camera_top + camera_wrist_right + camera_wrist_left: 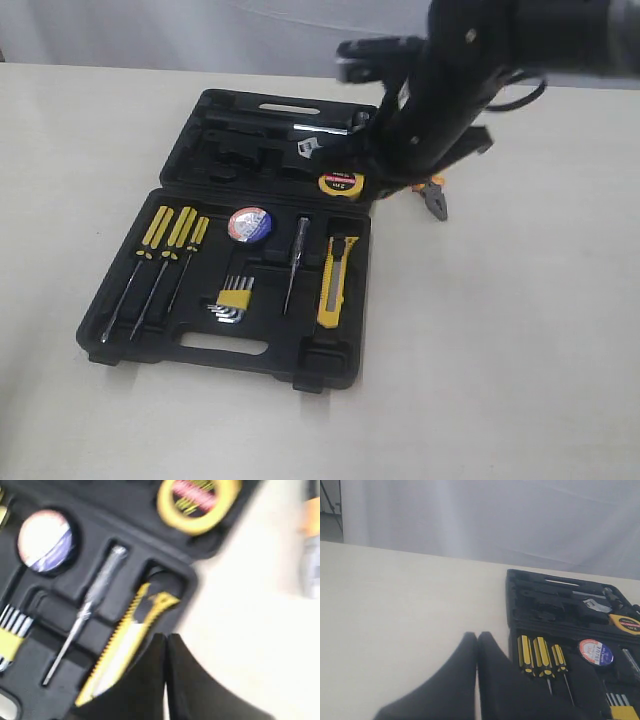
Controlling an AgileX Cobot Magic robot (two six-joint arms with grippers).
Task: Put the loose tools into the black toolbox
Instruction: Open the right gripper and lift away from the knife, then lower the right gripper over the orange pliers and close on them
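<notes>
Table: pale cream, matte, with a faint lengthwise grain, and it runs past the edges of the exterior view. Behind its far edge hangs a white backdrop, cloth-like, in soft vertical folds. Beside the cloth's edge is a narrow grey gap, dimmer and crossed by thin dark lines. Light is even and diffuse, with no glare. Shadows on the table are soft and faint.

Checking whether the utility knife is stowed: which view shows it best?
The exterior view: the utility knife lies whole and sharp in its toolbox slot. The right wrist view shows it blurred, close against the right tool. The left wrist view does not show it.
</notes>
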